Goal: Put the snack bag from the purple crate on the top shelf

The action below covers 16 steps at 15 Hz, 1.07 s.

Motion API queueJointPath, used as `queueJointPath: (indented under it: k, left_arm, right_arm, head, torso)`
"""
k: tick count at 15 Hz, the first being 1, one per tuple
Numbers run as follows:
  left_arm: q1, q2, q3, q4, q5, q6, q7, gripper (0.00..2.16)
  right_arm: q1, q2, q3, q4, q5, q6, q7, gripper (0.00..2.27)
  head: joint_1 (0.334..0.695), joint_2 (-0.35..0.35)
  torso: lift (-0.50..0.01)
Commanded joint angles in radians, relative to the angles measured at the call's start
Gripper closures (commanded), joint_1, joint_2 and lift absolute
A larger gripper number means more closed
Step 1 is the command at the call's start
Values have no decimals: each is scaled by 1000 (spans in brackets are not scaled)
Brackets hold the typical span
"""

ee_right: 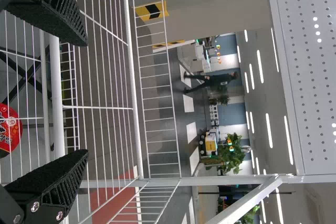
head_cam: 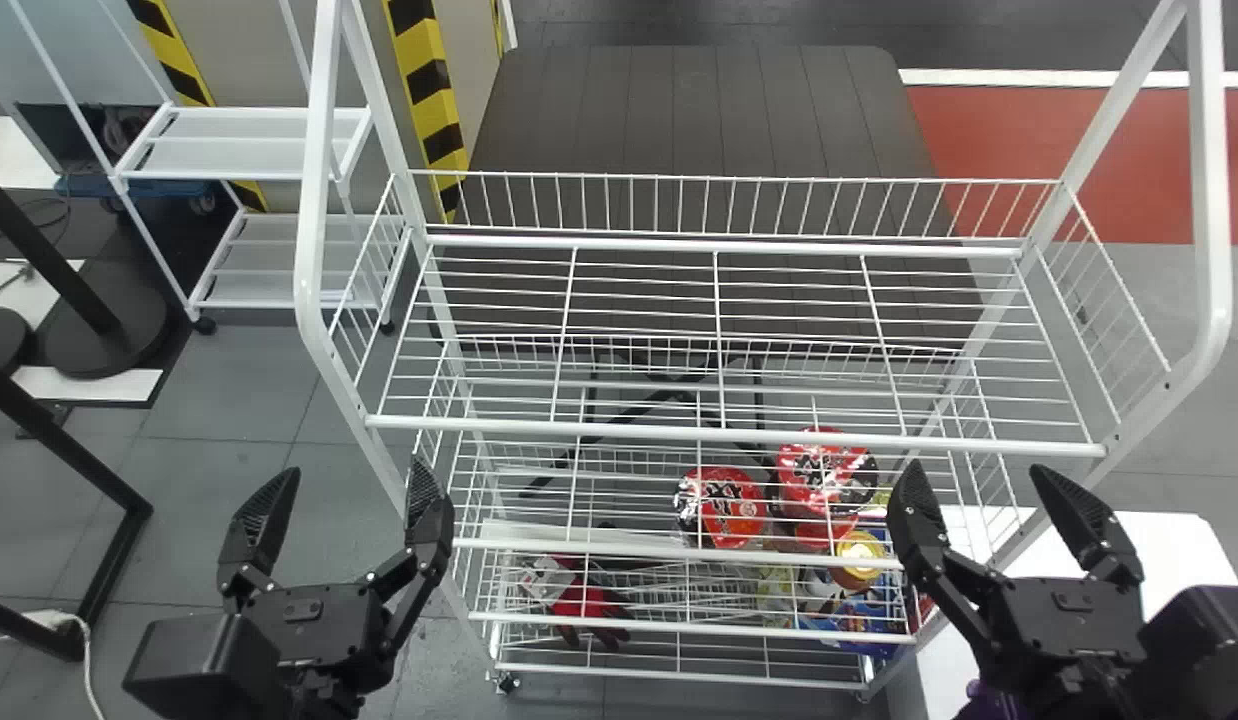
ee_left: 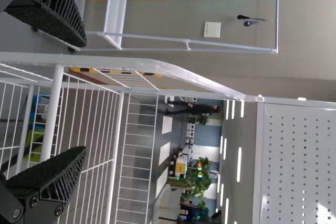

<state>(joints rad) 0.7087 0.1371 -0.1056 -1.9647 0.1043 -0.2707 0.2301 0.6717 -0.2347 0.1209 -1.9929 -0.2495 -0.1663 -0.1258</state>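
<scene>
My left gripper (head_cam: 357, 470) is open at the left of the white rack, its fingers apart and nothing between them. On the rack's right side, my right gripper (head_cam: 976, 470) also stands open and holds nothing. The top shelf (head_cam: 739, 436) is a bare white wire tray with low side rails. A dark purple patch (head_cam: 987, 703) peeks out under the right gripper; whether it is the purple crate, I cannot tell. In the left wrist view, the open left gripper (ee_left: 84, 97) faces the shelf wires; the right wrist view has the right gripper (ee_right: 86, 98) likewise.
Lower rack levels carry a red round pack (head_cam: 731, 508), another red pack (head_cam: 819, 475), a yellow-lidded item (head_cam: 859, 558) and red-and-black gloves (head_cam: 589, 605). A white table (head_cam: 1169, 550) stands at the right. White rack posts (head_cam: 314, 230) rise on both sides of the top shelf.
</scene>
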Motion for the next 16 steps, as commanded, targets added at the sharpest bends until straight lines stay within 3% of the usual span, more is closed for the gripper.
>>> queueJointPath:
  k: [1, 16]
  left_arm:
    - [0, 1, 0, 0, 0, 0, 0, 117]
    - [0, 1, -2, 1, 0, 0, 3, 117]
  right_arm:
    - [0, 0, -1, -1, -1, 0, 0, 76]
    - [0, 2, 0, -3, 3, 0, 0, 53]
  head:
    - [695, 30]
    - [695, 29]
  torso:
    - [0]
    - [0]
